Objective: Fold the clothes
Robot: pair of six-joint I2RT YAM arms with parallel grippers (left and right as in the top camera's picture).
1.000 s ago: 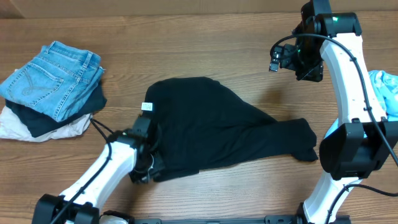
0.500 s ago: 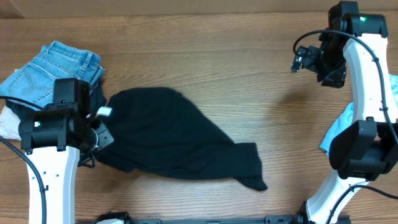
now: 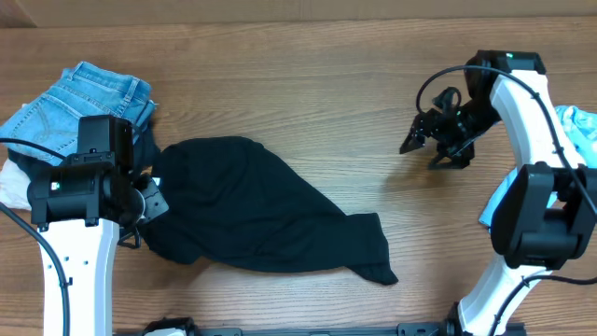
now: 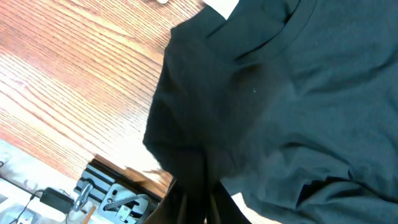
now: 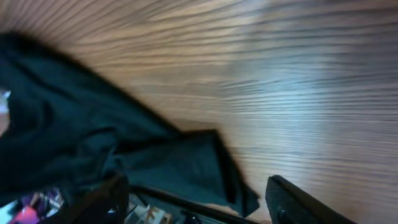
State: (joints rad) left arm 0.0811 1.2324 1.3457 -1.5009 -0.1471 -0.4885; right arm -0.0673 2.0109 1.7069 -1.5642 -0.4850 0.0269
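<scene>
The clothes here are a black T-shirt (image 3: 252,210), lying crumpled at the table's centre-left, with one end trailing to the lower right. My left gripper (image 3: 149,201) is at the shirt's left edge. In the left wrist view a bunch of the black T-shirt (image 4: 261,106) runs down between my left gripper (image 4: 194,202), which is shut on it. Its collar (image 4: 273,31) shows near the top. My right gripper (image 3: 424,149) hangs open over bare wood to the right of the shirt. In the right wrist view my right gripper (image 5: 199,202) has nothing between its fingers, and the shirt (image 5: 93,143) lies to the left.
A pile topped with blue jeans (image 3: 79,107) sits at the far left, close behind my left arm. A light blue cloth (image 3: 580,131) lies at the right edge. The table's near edge (image 4: 106,168) runs just below the shirt.
My left gripper swung from the shirt's lower left corner to the left and dragged the shirt with it. My right arm came down and left toward the table, and its jaws narrowed a little.
</scene>
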